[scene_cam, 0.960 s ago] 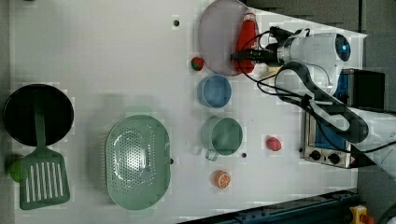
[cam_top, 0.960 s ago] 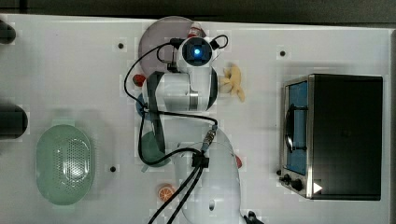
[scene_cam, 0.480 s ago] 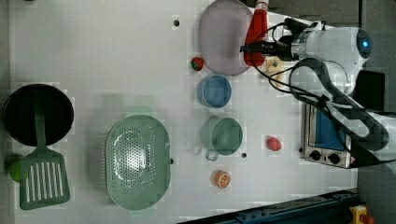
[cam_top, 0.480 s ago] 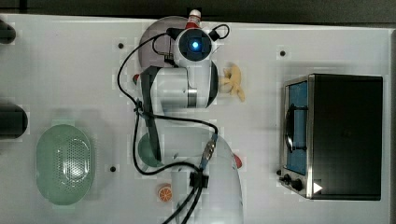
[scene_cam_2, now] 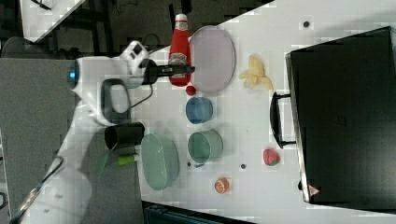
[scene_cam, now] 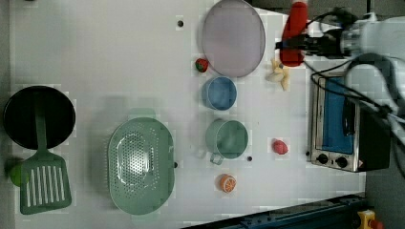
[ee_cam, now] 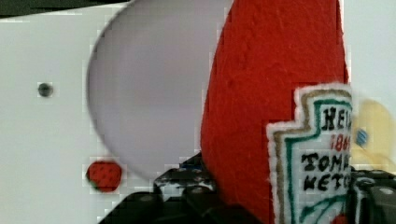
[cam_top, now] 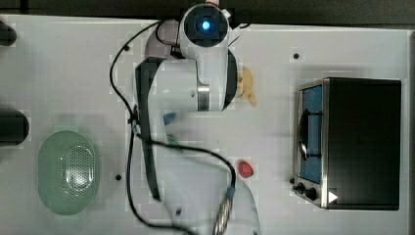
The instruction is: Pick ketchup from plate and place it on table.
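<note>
Moved: ketchup is now hanging up in the air; before, it was lying low on the plate.
Gripper: gripper is squeezing the ketchup bottle around its middle.
Ketchup: hanging above the plate's edge.
Strawberry: sitting just beside the plate.

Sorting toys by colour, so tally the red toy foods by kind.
Red felt ketchup bottle, clamped in the gripper: 1
Small red strawberry toys: 2
Total: 3
</note>
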Robot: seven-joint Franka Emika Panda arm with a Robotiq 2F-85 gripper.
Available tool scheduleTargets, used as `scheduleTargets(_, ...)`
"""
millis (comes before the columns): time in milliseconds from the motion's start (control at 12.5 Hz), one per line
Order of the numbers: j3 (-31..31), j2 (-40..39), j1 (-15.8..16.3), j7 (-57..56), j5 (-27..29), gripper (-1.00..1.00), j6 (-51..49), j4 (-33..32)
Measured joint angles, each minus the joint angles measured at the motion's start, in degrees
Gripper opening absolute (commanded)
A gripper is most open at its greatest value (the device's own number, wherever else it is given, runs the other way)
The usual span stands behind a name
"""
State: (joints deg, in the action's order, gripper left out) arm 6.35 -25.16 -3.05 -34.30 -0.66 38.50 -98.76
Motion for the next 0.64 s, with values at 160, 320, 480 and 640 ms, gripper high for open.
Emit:
scheduleTargets(160, -0.3, 4.9, -0.2, 2.5, 0.2, 0.26, -5.3, -0.2)
scheduleTargets(320, -0.1, 10.0, -1.2, 5.5, 0.1, 0.27, -8.3, -1.7)
scheduleTargets(480, -1.4, 16.3, -1.5, 6.9, 0.1, 0.27, -8.9, -6.4)
scheduleTargets(640, -3.0, 22.1, -1.9, 7.1, 0.1, 0.26, -8.9, -13.2)
